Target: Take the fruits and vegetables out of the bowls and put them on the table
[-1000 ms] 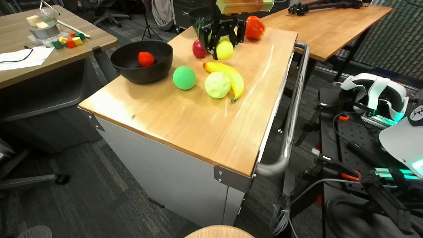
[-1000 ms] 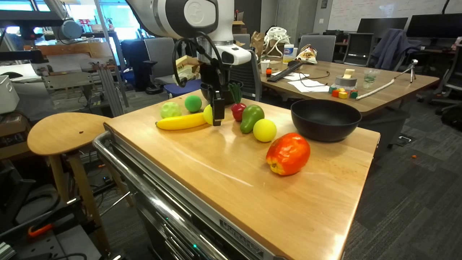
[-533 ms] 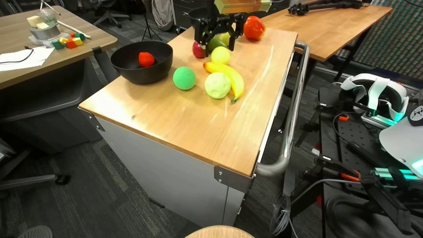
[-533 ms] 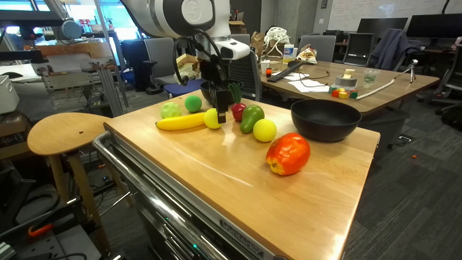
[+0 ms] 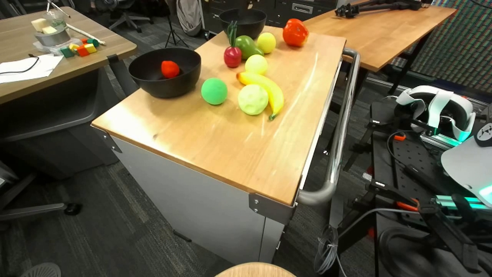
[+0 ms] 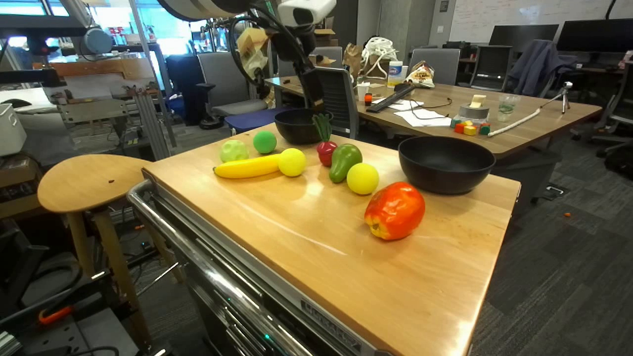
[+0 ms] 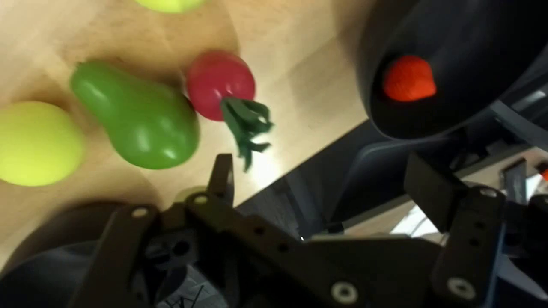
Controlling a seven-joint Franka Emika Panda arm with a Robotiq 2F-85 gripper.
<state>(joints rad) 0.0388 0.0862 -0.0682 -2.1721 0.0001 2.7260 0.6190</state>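
Note:
My gripper [image 7: 325,179] is open and empty, raised above the table [image 5: 215,146]. In an exterior view the gripper [image 6: 316,101] hangs above and behind the radish. One black bowl [image 5: 153,82] holds an orange-red round piece [image 5: 170,69]; the piece also shows in the wrist view [image 7: 409,79]. The inside of the other black bowl [image 6: 447,173] looks empty. On the table lie a banana [image 6: 249,167], light green ball [image 6: 234,151], green ball [image 6: 265,142], two yellow balls [image 6: 292,162] [image 6: 363,178], red radish [image 6: 327,153], green pear-shaped piece [image 6: 345,162] and large orange-red piece [image 6: 395,211].
A metal bar handle [image 5: 342,127] runs along one table side. A cluttered desk [image 6: 494,141] stands behind the bowls. A round wooden stool [image 6: 89,180] stands near one table end. The bowls sit at the table's edge.
My gripper opened and let go of the yellow ball, which rests beside the banana's end. The gripper then rose and moved back from it, nearly leaving an exterior view at the top.

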